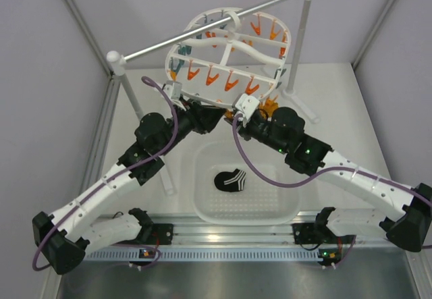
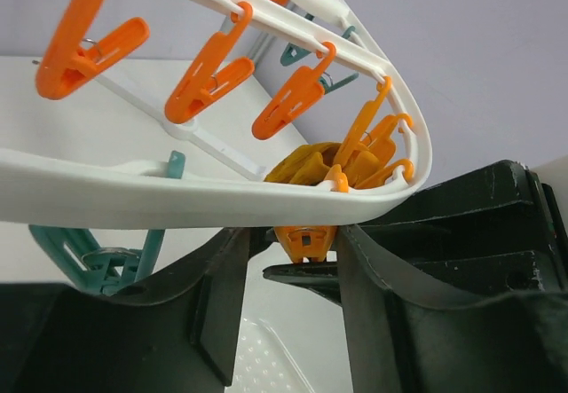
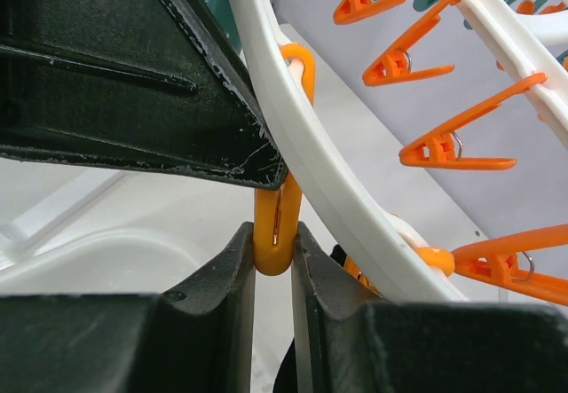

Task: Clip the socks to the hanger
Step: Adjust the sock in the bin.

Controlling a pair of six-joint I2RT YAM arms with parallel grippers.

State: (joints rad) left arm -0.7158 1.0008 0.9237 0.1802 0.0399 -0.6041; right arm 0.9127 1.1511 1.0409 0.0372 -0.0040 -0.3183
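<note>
The white oval hanger (image 1: 229, 49) hangs from the silver rod, with orange and teal clothespins dangling under it. Both grippers meet under its near rim (image 2: 177, 200). My right gripper (image 3: 275, 244) is shut on the lower end of an orange clothespin (image 3: 278, 224) hanging from the rim (image 3: 293, 136). My left gripper (image 2: 297, 260) is open, and the same clothespin's end (image 2: 306, 240) sits between its fingers. A mustard-orange sock (image 2: 306, 164) bunches just behind the rim among the pins. A black striped sock (image 1: 231, 179) lies in the basket.
The white perforated basket (image 1: 270, 208) sits on the table between the arms. The silver rod (image 1: 202, 30) rests on white posts (image 1: 120, 76) at the back. Grey walls close in left and right. The other gripper's black finger (image 3: 133, 65) crowds the right wrist view.
</note>
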